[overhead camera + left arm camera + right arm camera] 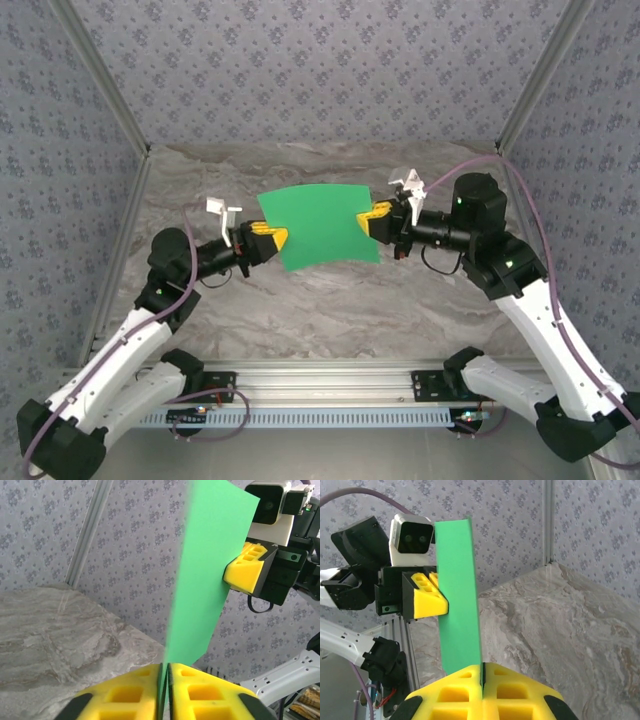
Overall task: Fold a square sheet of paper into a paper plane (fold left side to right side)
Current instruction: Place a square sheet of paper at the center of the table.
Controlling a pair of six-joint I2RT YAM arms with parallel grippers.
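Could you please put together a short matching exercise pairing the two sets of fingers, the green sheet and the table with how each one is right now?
Column one:
1. left fingers
2. right fingers
3. square sheet of paper
4. table

Column two:
A. grey and marbled, beneath the sheet
B. shut on the sheet's right edge
C. bright green, held between both arms
D. shut on the sheet's left edge

Pairs: 1-D, 2-B, 3-C, 4-A

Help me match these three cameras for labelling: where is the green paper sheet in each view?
Top external: green sheet at centre, stretched between left gripper and right gripper.
Left wrist: green sheet rising from bottom centre toward upper right.
Right wrist: green sheet, an upright strip left of centre.
Shared landmark: marbled tabletop.
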